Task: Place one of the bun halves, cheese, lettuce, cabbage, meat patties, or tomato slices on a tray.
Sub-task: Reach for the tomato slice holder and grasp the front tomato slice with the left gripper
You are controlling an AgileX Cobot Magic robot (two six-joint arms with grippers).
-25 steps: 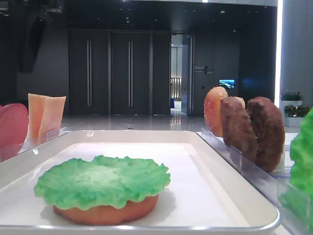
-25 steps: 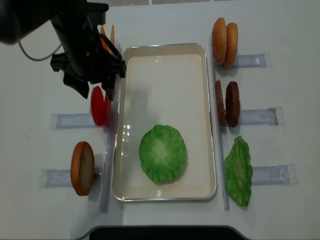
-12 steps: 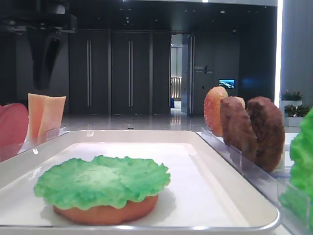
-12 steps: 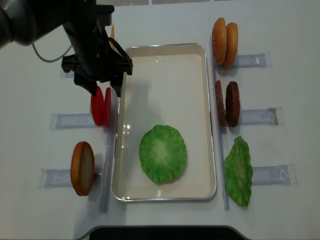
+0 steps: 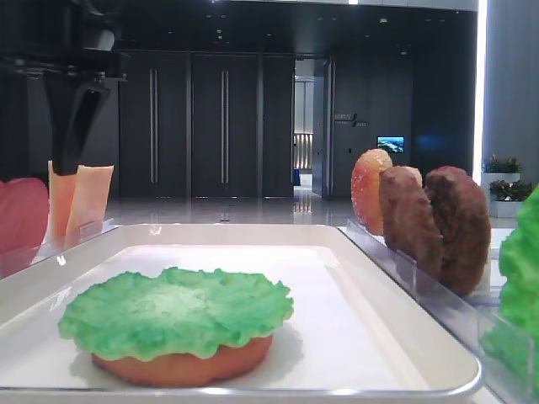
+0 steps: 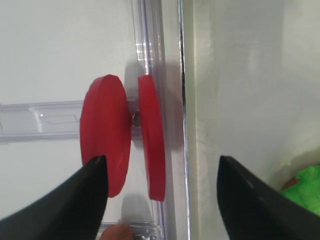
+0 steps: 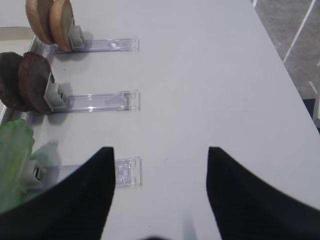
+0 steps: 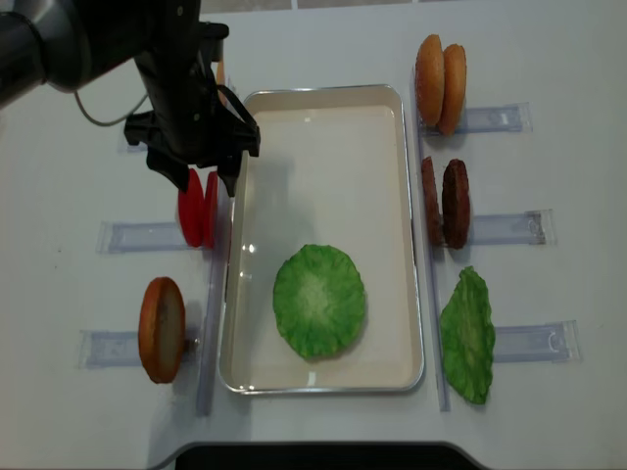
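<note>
Two smooth, round red tomato slices [image 6: 122, 137] stand on edge in a clear holder [image 6: 35, 121], directly below the wide-open left gripper [image 8: 201, 174].

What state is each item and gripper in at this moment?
left gripper: open, above the tomato slices, holding nothing.
right gripper: open, empty.
tomato slices: two, on edge in their holder.
tray: holds a bun half lying flat with lettuce on it.
meat patties: two, on edge in holder.
</note>
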